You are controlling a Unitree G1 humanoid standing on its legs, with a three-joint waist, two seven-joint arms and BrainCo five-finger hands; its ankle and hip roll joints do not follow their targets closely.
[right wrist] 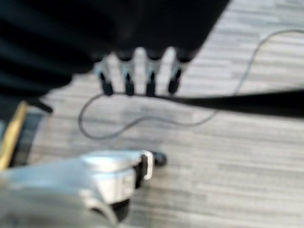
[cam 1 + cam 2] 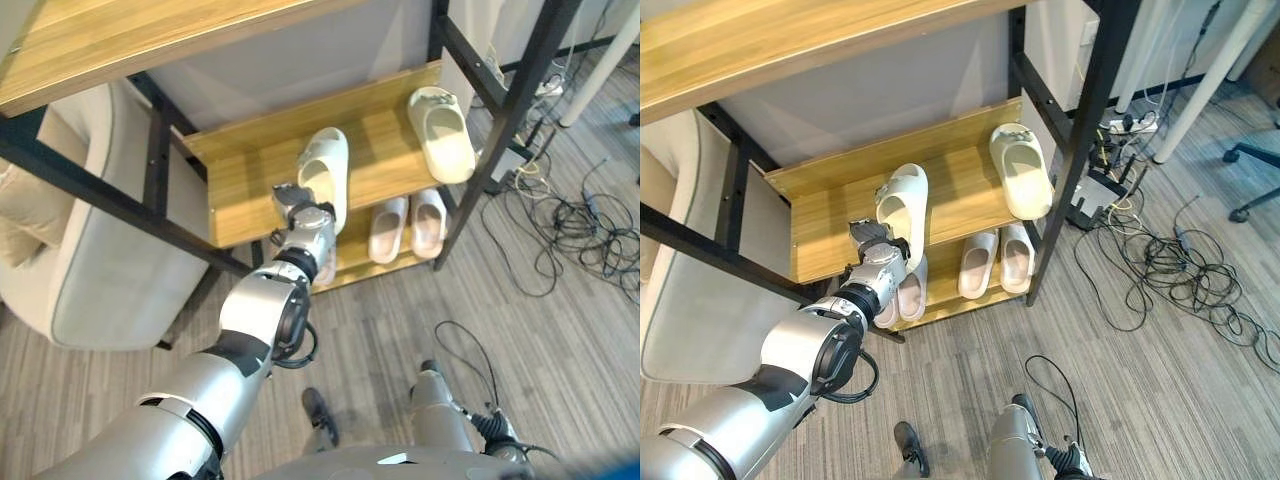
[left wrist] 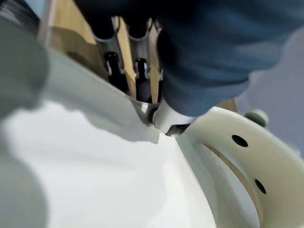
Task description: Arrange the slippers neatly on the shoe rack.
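My left hand [image 2: 878, 262] reaches to the front edge of the wooden middle shelf [image 2: 250, 165] of the black-framed shoe rack [image 2: 522, 95], and its fingers [image 3: 142, 71] and thumb are pinched on the side rim of a cream rubber slipper with a perforated strap [image 2: 325, 172]. That slipper lies on the middle shelf with its toe pointing toward the grey back panel, angled a little to the right, its heel past the shelf's front edge while I grip it by the side. In my left wrist view the slipper's pale sole and strap with round holes sit right against my fingers.

A second cream slipper [image 2: 441, 133] rests farther right on the same shelf, well apart from the first, its heel overhanging the front edge. On the lower shelf, a pair of pale pink slippers [image 2: 409, 226] stands side by side, toes inward, and another pale slipper [image 2: 902, 292] sits just under my wrist.

My right hand [image 1: 137, 76] hangs low over the grey striped carpet floor [image 2: 560, 340], fingers straight and relaxed, holding nothing.

A beige upholstered armchair [image 2: 90, 250] stands to the left of the rack.
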